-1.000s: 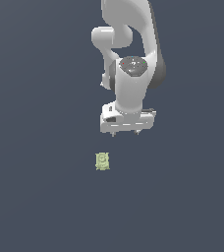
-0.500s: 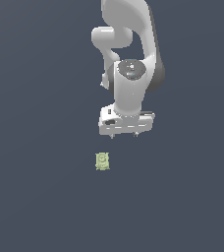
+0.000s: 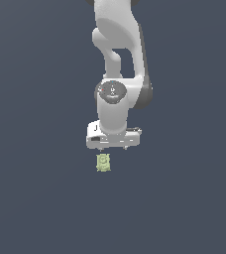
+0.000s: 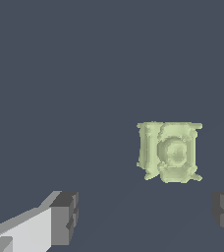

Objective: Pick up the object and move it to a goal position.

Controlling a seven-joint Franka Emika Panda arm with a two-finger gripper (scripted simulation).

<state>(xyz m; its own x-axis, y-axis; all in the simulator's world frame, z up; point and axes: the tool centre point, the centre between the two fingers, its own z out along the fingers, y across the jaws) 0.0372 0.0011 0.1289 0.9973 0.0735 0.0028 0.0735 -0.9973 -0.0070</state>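
Wrist view, nearest first: two dark fingertips (image 4: 65,219) sit wide apart w/ nothing between them, so the hand (image 4: 146,219) is spread well open and empty. That wide gap makes sense, since the object is much narrower than the span and leaves margin for a small aim error.

Next out: the object (image 4: 169,151), pale yellow-green, lumpy, ragged edges, lies flat on the dark tabletop (image 4: 60,74). It shows ahead of the fingertips, nearer one finger than the other, so not centred in the gap yet, approx. No contact visible.

Exterior view: the object (image 3: 103,162) is at about 6 o'clock from the hand (image 3: 113,144), just beside its lower edge, slightly toward 7. The hand points down, presumably for a top grasp. How high it hangs over the tabletop (image 3: 35,198) I can't tell.

Farthest: the white arm (image 3: 119,59) runs up to 12 o'clock and out of frame.

Judgement: approach stage, pick not begun. No goal marker visible in either view.
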